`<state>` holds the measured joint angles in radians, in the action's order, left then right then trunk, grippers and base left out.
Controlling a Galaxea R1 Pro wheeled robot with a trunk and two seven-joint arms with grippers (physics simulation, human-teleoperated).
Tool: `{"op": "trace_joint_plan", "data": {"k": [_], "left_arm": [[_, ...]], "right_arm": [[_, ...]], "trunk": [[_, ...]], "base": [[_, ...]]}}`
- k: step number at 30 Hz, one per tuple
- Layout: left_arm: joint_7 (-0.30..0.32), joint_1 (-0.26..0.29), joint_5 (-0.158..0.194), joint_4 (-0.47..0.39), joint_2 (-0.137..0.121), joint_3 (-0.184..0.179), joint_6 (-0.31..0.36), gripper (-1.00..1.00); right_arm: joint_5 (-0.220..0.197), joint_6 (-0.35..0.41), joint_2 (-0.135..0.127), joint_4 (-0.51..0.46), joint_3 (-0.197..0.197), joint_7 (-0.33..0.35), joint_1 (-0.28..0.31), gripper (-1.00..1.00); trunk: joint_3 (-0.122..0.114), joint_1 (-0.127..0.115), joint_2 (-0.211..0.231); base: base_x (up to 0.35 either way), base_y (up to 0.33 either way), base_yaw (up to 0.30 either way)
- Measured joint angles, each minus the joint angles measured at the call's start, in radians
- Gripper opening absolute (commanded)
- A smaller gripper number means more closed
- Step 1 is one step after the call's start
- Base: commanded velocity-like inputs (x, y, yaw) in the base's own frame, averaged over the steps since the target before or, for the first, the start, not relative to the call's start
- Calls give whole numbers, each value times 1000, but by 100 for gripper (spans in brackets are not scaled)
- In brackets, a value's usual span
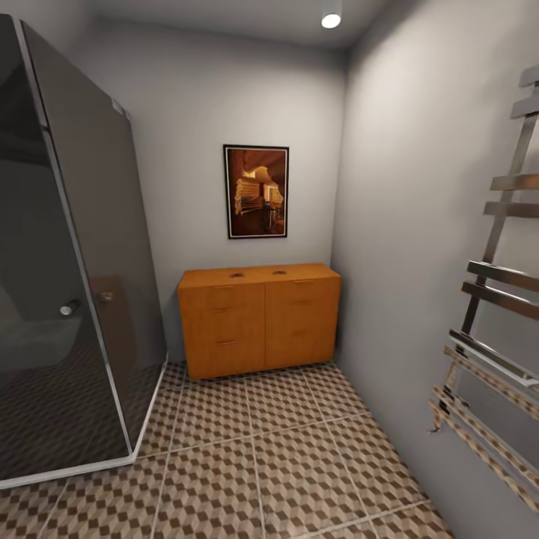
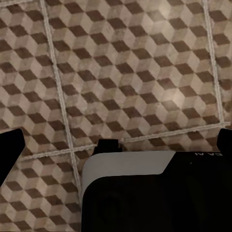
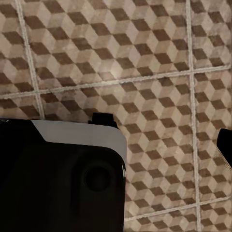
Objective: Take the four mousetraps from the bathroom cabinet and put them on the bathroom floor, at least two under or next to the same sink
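So the head view looks into the back corner of a small bathroom. The cabinet (image 1: 258, 318) sits against the far wall at about 12 o'clock, an orange-brown chest with its drawers all pushed in, its right end close up to the side wall. On its top are two small dark spots (image 1: 257, 274); too tiny to tell what they are, could be mousetraps, can't say. Right above hangs a framed picture (image 1: 256, 192) in warm brown tones. The bathroom floor (image 1: 284, 457) with its cube-pattern tiles runs from the cabinet toward the camera. At 9 o'clock stands a dark glass shower enclosure (image 1: 71, 262) with a small round knob (image 1: 69, 308) on its door. At 3 o'clock a chrome towel rail (image 1: 498, 299) climbs the right wall. A ceiling light (image 1: 331, 20) glows at the top.

Both wrist views look down at the tiled floor over part of the robot's dark body with a pale edge. Whether either set of fingers is open or closed, I can't tell.
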<state>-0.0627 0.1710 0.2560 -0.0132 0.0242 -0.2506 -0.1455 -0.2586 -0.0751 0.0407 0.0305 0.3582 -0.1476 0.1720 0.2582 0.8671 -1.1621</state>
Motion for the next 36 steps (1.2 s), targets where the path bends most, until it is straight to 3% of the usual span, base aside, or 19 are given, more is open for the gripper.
{"op": "trace_joint_plan", "data": {"k": [36], "left_arm": [[0, 0, 0, 0, -1, 0, 0, 100]], "right_arm": [[-2, -2, 0, 0, 0, -1, 0, 100]], "trunk": [[0, 0, 0]], "base": [[322, 0, 0]]}}
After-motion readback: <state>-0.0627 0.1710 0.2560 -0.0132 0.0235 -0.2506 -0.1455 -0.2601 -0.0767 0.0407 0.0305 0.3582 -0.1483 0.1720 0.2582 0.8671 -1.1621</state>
